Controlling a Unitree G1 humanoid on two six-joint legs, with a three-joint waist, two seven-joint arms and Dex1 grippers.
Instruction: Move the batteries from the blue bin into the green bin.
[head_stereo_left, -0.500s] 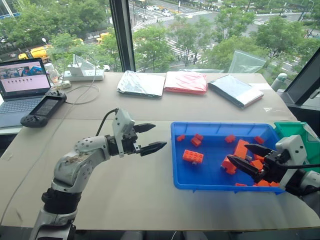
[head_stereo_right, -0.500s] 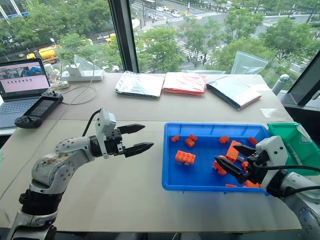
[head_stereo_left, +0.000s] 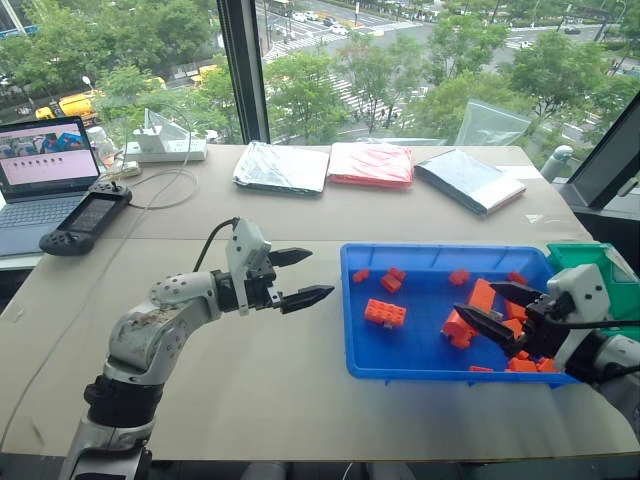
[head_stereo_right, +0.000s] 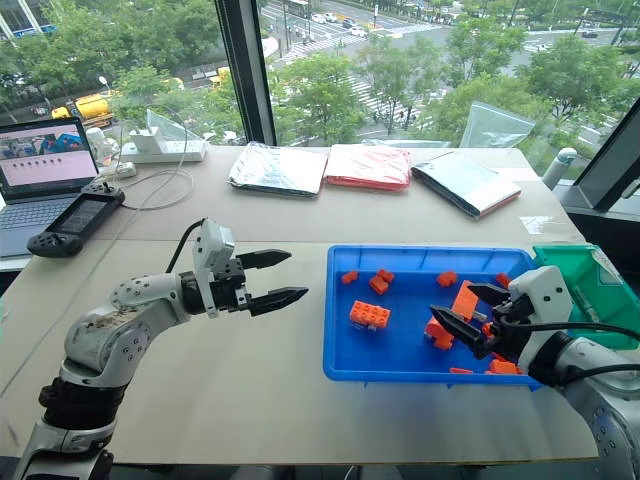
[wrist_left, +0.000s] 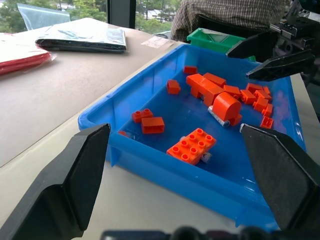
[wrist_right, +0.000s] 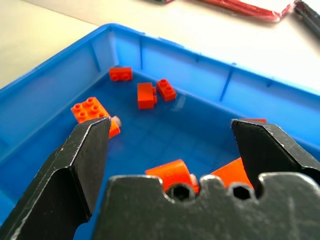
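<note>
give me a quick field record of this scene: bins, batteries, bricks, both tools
blue bin: on table, holds orange bricks
batteries: silver ends peek from under bricks
green bin: beside blue bin's right end, contents not visible
left tool: open, empty, above table left of blue bin
right tool: open, empty, over blue bin's right part

The right gripper (wrist_right: 170, 150) is seen with its two black fingers (wrist_right: 82, 165) spread wide, nothing held between them; beyond them the blue bin (wrist_right: 125, 42) is laid out on a pale table (wrist_right: 45, 25); orange bricks (wrist_right: 145, 95) are scattered on its floor; a larger studded brick (wrist_right: 92, 112) lies near one finger, a small silver-grey battery end (wrist_right: 117, 120) just beside it.
</note>
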